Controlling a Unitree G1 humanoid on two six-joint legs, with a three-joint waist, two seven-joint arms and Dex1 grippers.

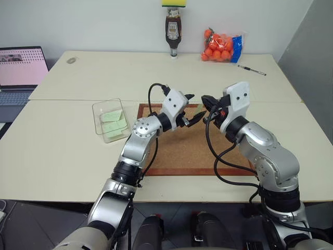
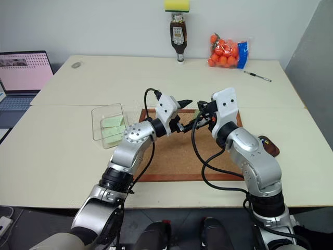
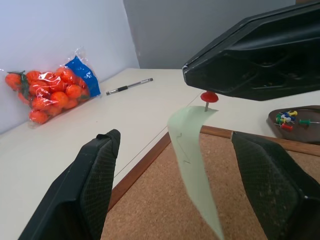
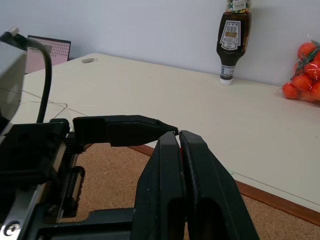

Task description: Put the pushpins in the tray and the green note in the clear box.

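Above the corkboard (image 3: 165, 200), right gripper (image 4: 178, 137) pinches shut on what looks like a red pushpin (image 3: 209, 96); green note (image 3: 192, 165) hangs lengthwise between the wide-open, empty left gripper (image 3: 175, 150) fingers.

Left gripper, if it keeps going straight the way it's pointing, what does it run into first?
Most likely the green note, which hangs between the open left gripper and the red pushpin pinched in the shut right gripper just beyond. Depth is hard to judge.
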